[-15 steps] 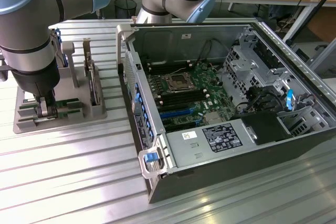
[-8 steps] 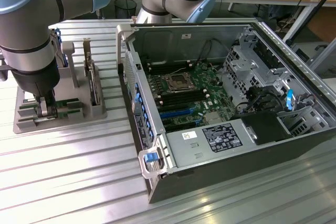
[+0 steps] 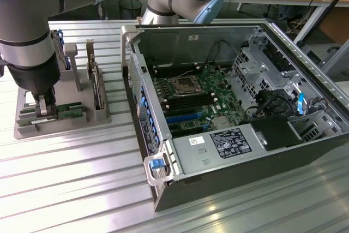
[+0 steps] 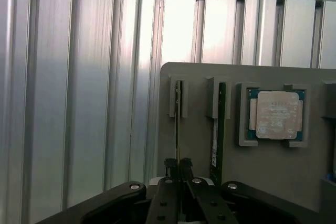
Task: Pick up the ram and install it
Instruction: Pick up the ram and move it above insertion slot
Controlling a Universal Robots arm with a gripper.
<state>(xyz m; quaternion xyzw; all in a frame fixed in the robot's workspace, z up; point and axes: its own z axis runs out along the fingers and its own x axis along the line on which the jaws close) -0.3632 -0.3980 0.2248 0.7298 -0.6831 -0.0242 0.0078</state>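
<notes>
Claw [image 4: 178,165] pinches ram [image 4: 178,124], another stick [image 4: 218,140] just beside, processor [image 4: 276,114] near.

No lettering is legible: labels on the power supply [image 3: 230,143] inside the open computer case [image 3: 218,186] print too small to read.

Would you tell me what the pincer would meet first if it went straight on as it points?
Likely the ram, edge-on between the pincer's tips, then the grey tray beneath.
</notes>
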